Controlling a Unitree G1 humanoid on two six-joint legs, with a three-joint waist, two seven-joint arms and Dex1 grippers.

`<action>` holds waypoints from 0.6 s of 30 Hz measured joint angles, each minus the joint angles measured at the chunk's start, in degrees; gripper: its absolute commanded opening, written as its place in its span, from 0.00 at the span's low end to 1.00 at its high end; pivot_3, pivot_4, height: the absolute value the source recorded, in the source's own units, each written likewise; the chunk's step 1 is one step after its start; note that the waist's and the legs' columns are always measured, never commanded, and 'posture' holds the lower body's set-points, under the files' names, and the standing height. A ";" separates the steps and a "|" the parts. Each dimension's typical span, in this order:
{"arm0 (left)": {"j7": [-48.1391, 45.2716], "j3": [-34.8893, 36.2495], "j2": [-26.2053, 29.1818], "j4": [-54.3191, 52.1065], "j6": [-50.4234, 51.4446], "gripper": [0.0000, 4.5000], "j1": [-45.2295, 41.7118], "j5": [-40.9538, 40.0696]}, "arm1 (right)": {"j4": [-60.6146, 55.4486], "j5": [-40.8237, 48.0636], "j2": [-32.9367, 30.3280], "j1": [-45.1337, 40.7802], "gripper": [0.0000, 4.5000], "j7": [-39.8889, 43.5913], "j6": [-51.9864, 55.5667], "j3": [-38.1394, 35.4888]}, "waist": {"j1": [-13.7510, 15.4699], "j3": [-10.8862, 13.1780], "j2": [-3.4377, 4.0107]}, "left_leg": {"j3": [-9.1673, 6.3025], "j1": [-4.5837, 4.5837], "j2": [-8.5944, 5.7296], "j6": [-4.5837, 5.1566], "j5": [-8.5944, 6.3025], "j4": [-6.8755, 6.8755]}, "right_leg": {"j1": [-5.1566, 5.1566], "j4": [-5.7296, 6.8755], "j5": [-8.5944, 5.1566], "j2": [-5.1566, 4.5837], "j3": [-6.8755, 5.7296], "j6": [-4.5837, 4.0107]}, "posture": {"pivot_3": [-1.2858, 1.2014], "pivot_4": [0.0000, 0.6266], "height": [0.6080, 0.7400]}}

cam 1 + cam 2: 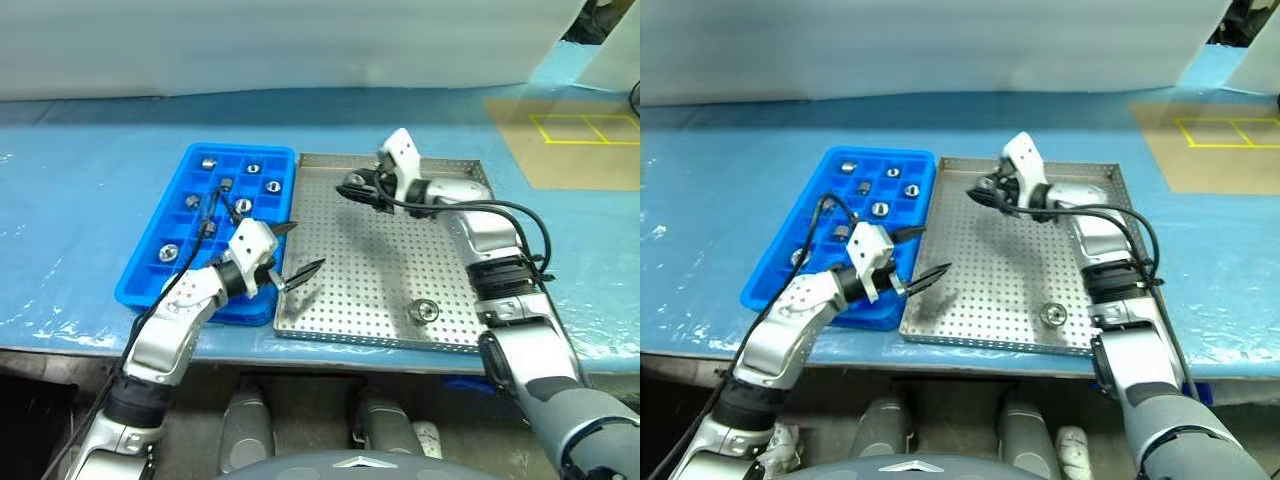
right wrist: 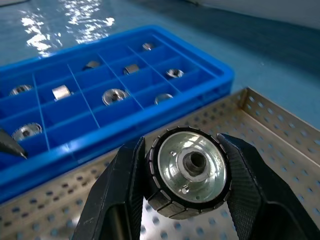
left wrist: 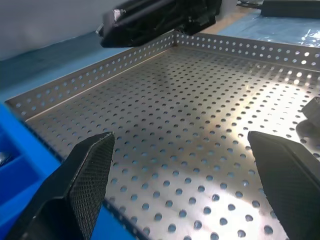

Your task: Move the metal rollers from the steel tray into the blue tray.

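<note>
My right gripper is shut on a metal roller, a ribbed silvery ring with a dark centre hole. It hangs over the far left corner of the steel tray, close to the blue tray. One more roller lies near the steel tray's front edge. Several rollers, such as one, sit in separate compartments of the blue tray. My left gripper stands open and holds nothing, over the steel tray's left rim beside the blue tray. In the left wrist view its fingers are spread wide over the perforated floor.
Both trays lie side by side on a table covered in blue film. A brown board with yellow tape lines lies at the back right. The table's front edge runs just below the trays.
</note>
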 measured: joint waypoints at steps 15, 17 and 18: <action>9.11 5.04 2.16 -14.83 5.83 1.00 12.55 1.05 | 22.33 -6.38 13.23 -7.36 0.40 1.77 -11.98 9.64 | 3.55 0.02 0.01 | -0.27 -0.64 0.03 -0.05 0.02 0.02 | -0.30 -0.05 -0.01 -0.07 -0.39 -0.01 | 0.64 0.24 1.00; 9.98 5.93 2.23 -16.01 6.36 1.00 13.94 1.06 | 23.92 -7.56 12.93 -7.34 0.40 2.86 -12.52 10.55 | 3.88 0.03 0.02 | -0.30 -0.67 0.03 -0.06 0.02 0.02 | -0.33 -0.05 -0.01 -0.07 -0.41 -0.01 | 0.64 0.24 1.00; 10.11 6.21 2.24 -16.42 6.68 1.00 14.24 1.05 | 24.20 -8.15 12.88 -7.38 0.40 3.27 -13.23 10.89 | 4.00 0.03 0.02 | -0.30 -0.66 0.04 -0.06 0.02 0.00 | -0.33 -0.05 -0.01 -0.07 -0.42 -0.01 | 0.64 0.24 1.00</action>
